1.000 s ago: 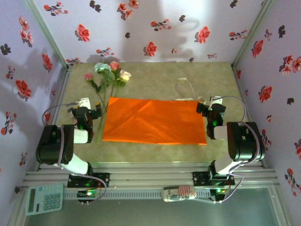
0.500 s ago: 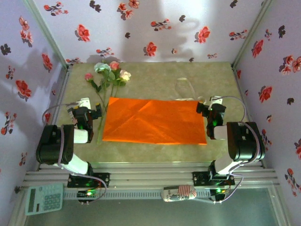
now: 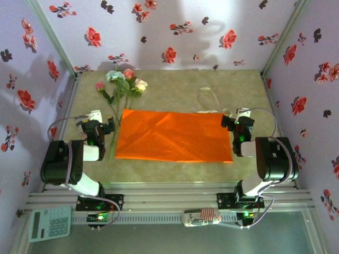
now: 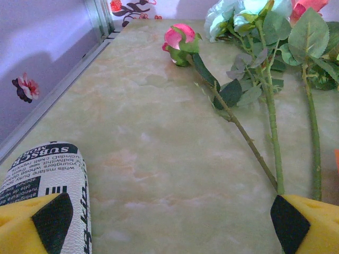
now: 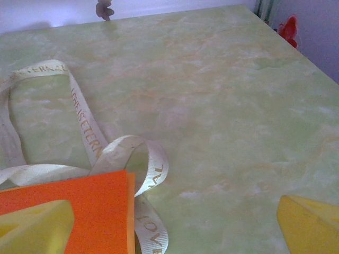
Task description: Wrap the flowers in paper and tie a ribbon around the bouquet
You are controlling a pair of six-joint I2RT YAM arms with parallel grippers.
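Note:
The flowers [image 3: 122,83] lie bare on the table at the back left, blooms toward the far wall, their long stems [image 4: 271,121] running down past the left edge of the paper [image 3: 175,136]. That orange sheet lies flat in the middle. The whitish ribbon [image 5: 85,127] loops loosely on the table behind the paper's right rear corner [image 5: 79,201]. My left gripper [image 3: 95,126] rests open by the stems, nothing between its yellow fingertips [image 4: 310,222]. My right gripper [image 3: 237,119] stands open at the paper's right rear corner, over the ribbon's near loop, holding nothing.
Flower-print walls close in the table on three sides, with a metal rail [image 4: 100,16] along the left. A calculator [image 3: 50,223] and a patterned roll [image 3: 201,217] lie on the near frame, below the arm bases. Bare marbled tabletop [image 5: 238,106] stretches right of the ribbon.

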